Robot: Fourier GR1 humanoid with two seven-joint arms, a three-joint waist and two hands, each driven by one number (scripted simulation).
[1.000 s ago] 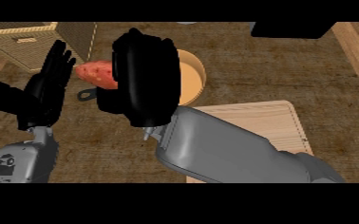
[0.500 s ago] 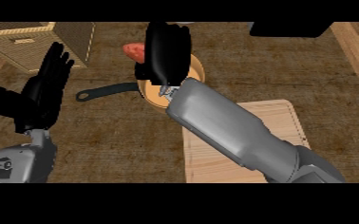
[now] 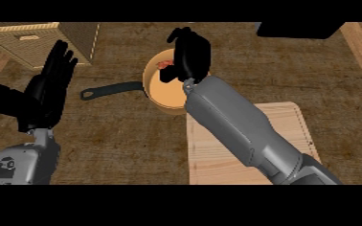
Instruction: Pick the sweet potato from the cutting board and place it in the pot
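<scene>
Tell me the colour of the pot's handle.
Black; the handle sticks out left from the tan pot, shown best in the head view.

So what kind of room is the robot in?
Probably a kitchen: a pot with a long dark handle sits on a wooden counter, and a pale cutting board lies beside it.

The sweet potato [image 3: 165, 64] shows only as a small reddish-orange patch — most of it is hidden. It sits over the pot's upper left inner part, just inside the rim. The pot [image 3: 164, 93] is round and tan-orange, seen from above, with a dark handle pointing left. The cutting board [image 3: 212, 158] — pale wood — lies just below and right of the pot.
</scene>
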